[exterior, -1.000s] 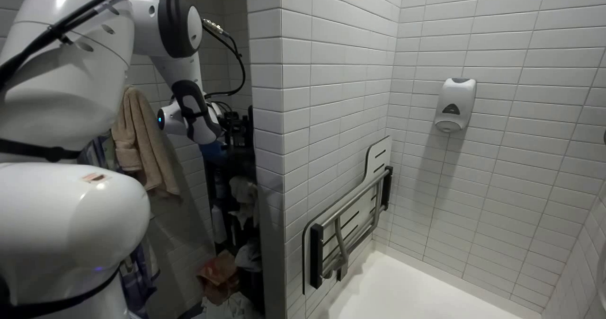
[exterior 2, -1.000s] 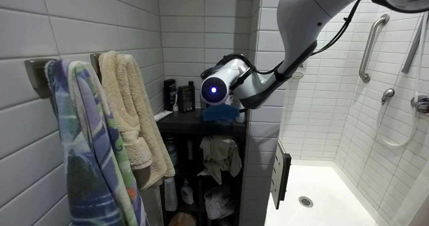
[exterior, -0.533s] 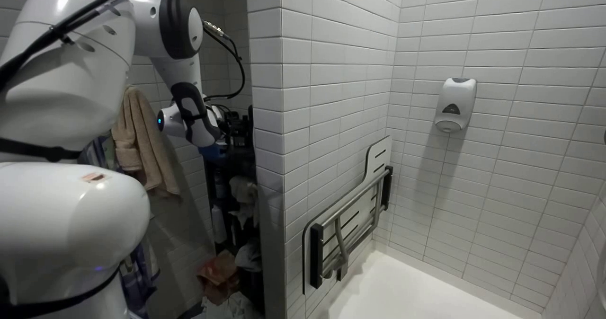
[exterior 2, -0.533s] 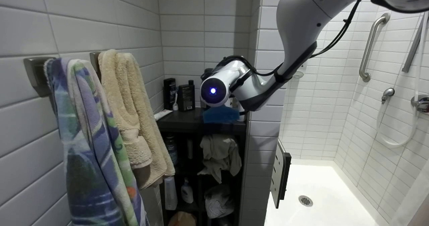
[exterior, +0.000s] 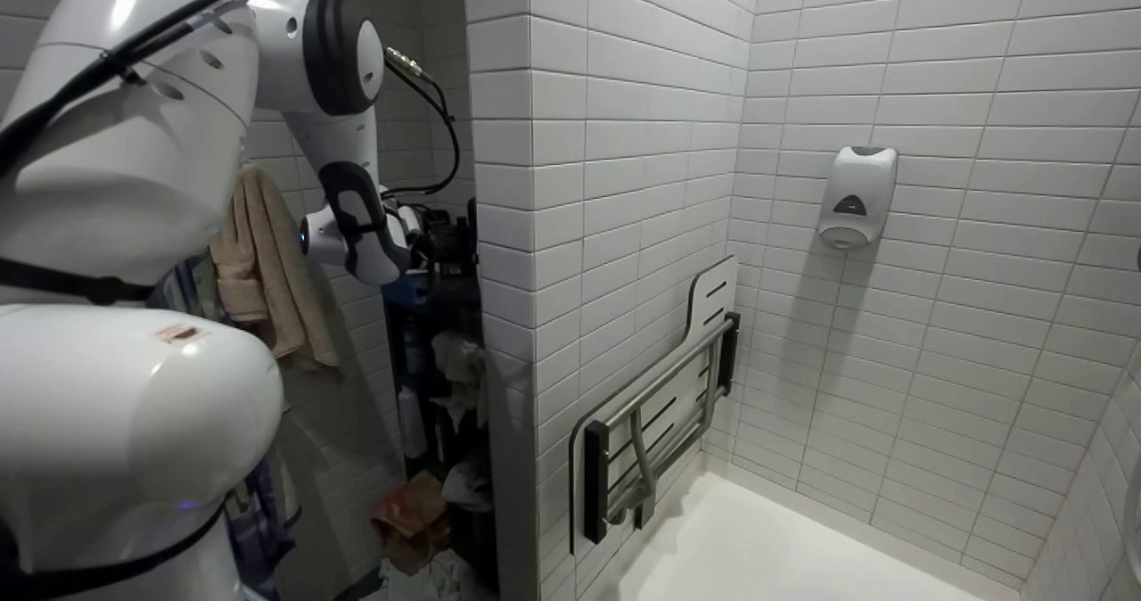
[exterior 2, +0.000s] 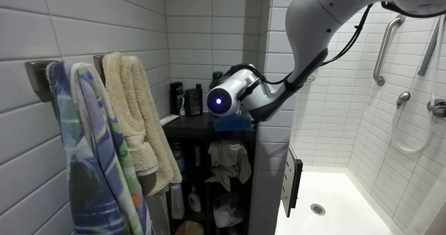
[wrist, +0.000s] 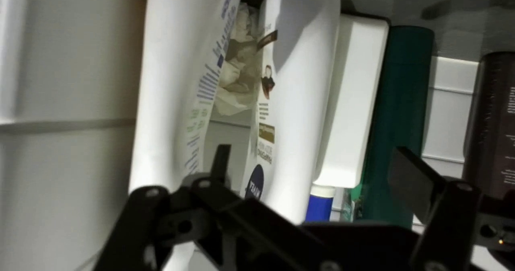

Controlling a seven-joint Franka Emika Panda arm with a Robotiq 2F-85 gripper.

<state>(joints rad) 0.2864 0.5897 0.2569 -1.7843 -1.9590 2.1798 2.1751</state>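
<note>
1. Black shelf unit (exterior 2: 188,127) at center in an exterior view; patterned towel (exterior 2: 97,151) and beige towel (exterior 2: 137,113) hang left of it, tiled partition (exterior 2: 277,137) stands right of it.
2. Fold-up seat (exterior: 664,405) and soap dispenser (exterior: 857,195) are right of shelf unit, past the partition.
3. Robot arm (exterior 2: 310,39) spans in from right of shelf unit, hiding part of its top in an exterior view.
4. Nivea bottle (wrist: 303,82) is upright on shelf unit top, nearest the gripper (wrist: 316,162).
5. Fingers (wrist: 412,178) spread wide, nothing held. Nivea bottle and white boxy container (wrist: 356,102) show in the gap, wrist view; contact, can't tell.
6. Also crowding shelf unit top: tall white bottle (wrist: 173,82), green bottle (wrist: 404,102), dark brown bottle (wrist: 491,130), blue cap (wrist: 320,204).
7. Left part of shelf unit top: black bottles (exterior 2: 194,100), toothbrush (exterior 2: 182,106), white tube (exterior 2: 169,119) lying flat.
8. Shelf unit upper left cubby: dark blue bottle (exterior 2: 178,156). Upper right: grey cloth (exterior 2: 230,160).
9. Next row down, shelf unit left: pale bottle (exterior 2: 177,202), pump bottle (exterior 2: 194,200). Right: crumpled light cloth (exterior 2: 227,210).
10. What the bottles contain, can't tell.
</note>
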